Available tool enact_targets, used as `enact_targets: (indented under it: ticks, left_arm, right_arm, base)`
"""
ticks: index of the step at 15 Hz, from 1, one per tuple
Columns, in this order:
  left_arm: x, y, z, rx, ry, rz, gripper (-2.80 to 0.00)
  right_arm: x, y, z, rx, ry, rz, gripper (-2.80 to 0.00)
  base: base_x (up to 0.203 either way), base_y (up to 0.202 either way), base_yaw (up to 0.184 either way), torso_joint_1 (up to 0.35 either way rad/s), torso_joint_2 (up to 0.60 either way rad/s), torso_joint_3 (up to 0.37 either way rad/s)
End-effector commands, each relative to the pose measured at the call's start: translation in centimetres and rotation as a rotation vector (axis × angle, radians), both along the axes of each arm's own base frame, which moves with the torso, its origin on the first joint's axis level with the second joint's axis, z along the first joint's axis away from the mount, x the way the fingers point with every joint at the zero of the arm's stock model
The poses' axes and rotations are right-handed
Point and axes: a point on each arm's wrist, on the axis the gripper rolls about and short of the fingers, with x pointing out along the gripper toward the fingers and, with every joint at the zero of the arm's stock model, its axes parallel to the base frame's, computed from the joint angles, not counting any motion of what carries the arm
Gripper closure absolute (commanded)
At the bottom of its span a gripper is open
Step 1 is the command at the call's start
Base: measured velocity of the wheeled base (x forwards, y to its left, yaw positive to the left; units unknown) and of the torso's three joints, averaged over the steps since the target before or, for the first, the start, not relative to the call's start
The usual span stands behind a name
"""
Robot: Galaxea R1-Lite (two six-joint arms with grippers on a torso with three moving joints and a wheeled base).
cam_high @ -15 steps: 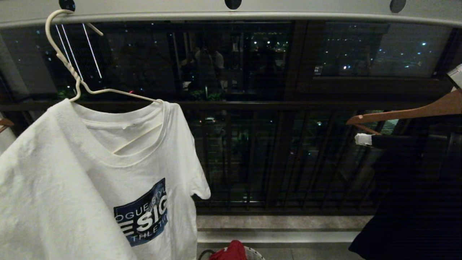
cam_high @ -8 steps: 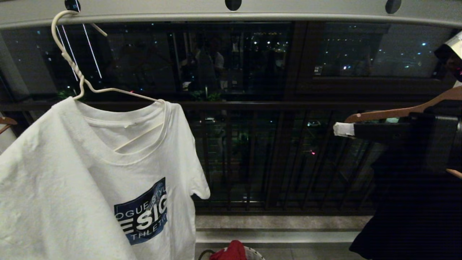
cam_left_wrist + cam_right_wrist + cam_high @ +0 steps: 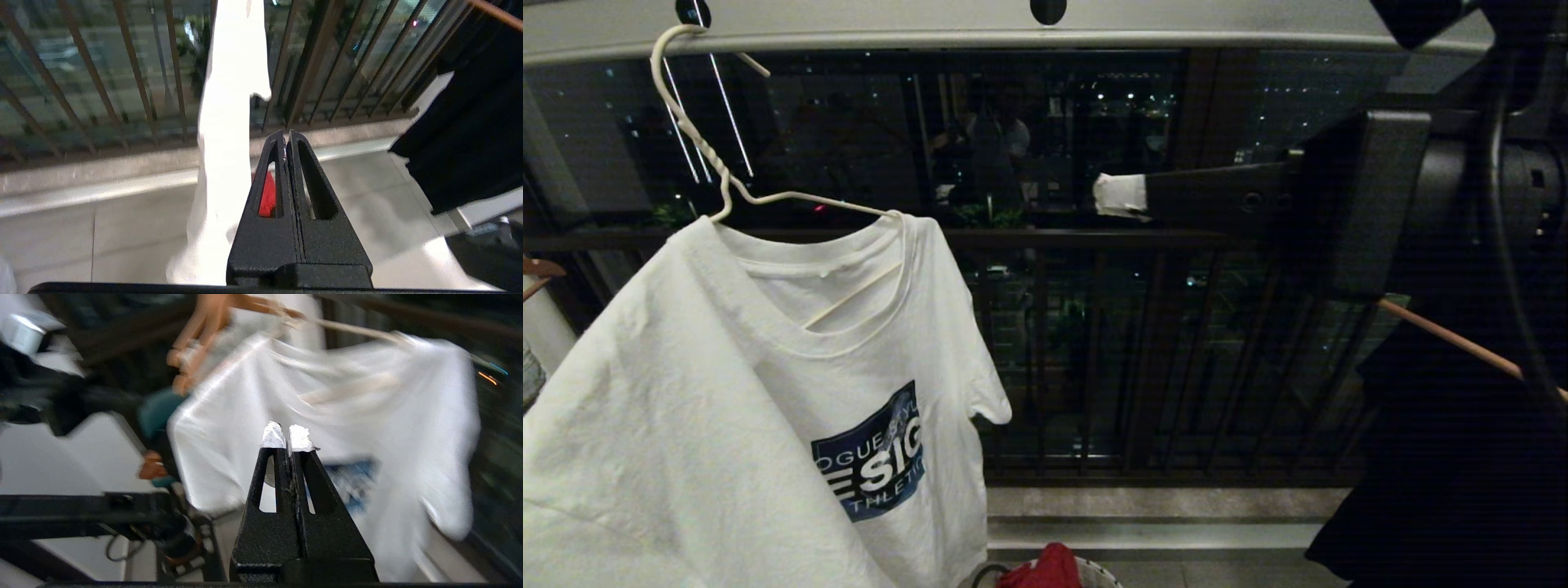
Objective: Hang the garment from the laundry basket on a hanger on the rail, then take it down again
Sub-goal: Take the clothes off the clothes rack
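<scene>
The garment (image 3: 727,425), a white T-shirt with a blue chest print, hangs on the white wire hanger (image 3: 698,139), whose hook sits over the pale grey rail (image 3: 931,28) at the left. My right gripper (image 3: 1117,196) reaches in level from the right, shut and empty, its white-taped tips a short way right of the shirt's shoulder. The right wrist view has the gripper (image 3: 288,437) pointing at the garment (image 3: 408,416). My left gripper (image 3: 287,132) is shut on nothing, lower down beside the garment's edge (image 3: 226,122). The laundry basket (image 3: 1098,572) peeks in at the bottom edge.
A red cloth (image 3: 1041,569) lies in the basket. A black garment (image 3: 1445,457) hangs on a brown wooden hanger (image 3: 1445,331) at the right, behind my right arm. A dark railing with vertical bars (image 3: 1094,359) runs behind everything, above a pale floor step (image 3: 1160,523).
My right arm has risen and swung left from the black garment towards the T-shirt. The T-shirt and its hanger have shifted slightly to the right along the rail.
</scene>
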Motion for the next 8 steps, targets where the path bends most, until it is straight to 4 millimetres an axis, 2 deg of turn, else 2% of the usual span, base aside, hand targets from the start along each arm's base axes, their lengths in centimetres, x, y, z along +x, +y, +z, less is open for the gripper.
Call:
enact_targets:
  ticks: [1,8]
  left_arm:
    - [-0.7,0.0,-0.4,-0.001,0.014,0.003,0.0]
    - [-1.6,0.0,-0.5,0.004,-0.007,0.027,0.0]
  right_arm:
    - [1.6,3.5,-0.8,0.01,-0.011,0.053,0.0]
    - [3.8,10.0,-1.1,0.092,-0.088,0.139,0.0]
  base:
    - [0.0,0.0,0.0,0.0,0.0,0.0]
    - [0.0,0.0,0.0,0.0,0.0,0.0]
